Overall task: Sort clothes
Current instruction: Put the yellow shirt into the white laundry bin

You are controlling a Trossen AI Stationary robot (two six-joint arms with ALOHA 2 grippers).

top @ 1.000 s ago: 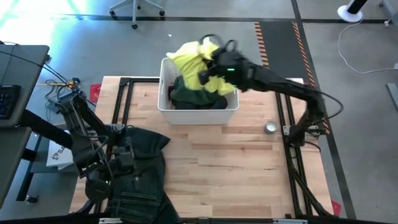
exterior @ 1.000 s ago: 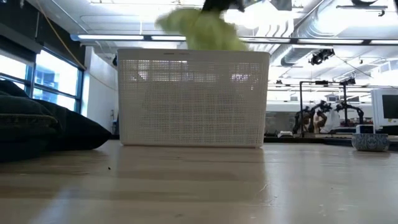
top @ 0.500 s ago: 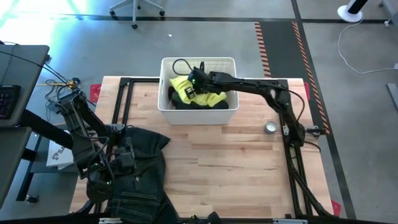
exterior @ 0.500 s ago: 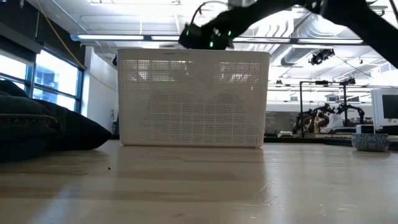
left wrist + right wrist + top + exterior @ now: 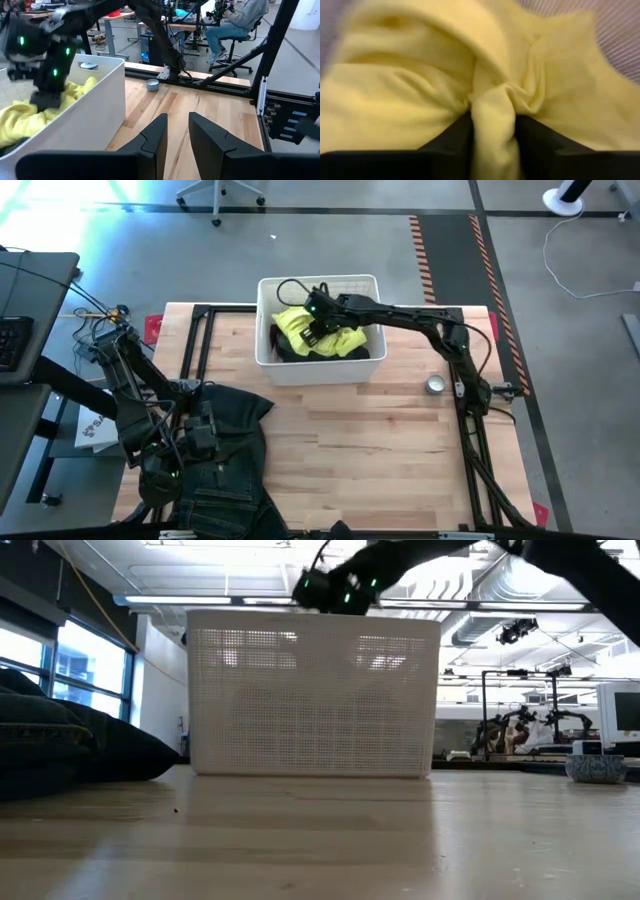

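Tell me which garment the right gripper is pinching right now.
The yellow shirt in the basket: the right gripper pinches a fold of it. The jeans lie under the left gripper.

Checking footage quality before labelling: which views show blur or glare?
Right wrist view: yellow shirt fills the frame, soft with closeness. Low view: right claw smeared above the basket; bright ceiling lights behind. High view: glare at the top-left floor.

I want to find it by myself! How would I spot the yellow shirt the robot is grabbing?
Look at the far edge of the wooden table for the white basket with lattice sides. Inside it lies the yellow shirt, on top of darker clothes, with the right gripper pinching a fold of it. It is the only bright thing there; the jeans under the left gripper are dark.
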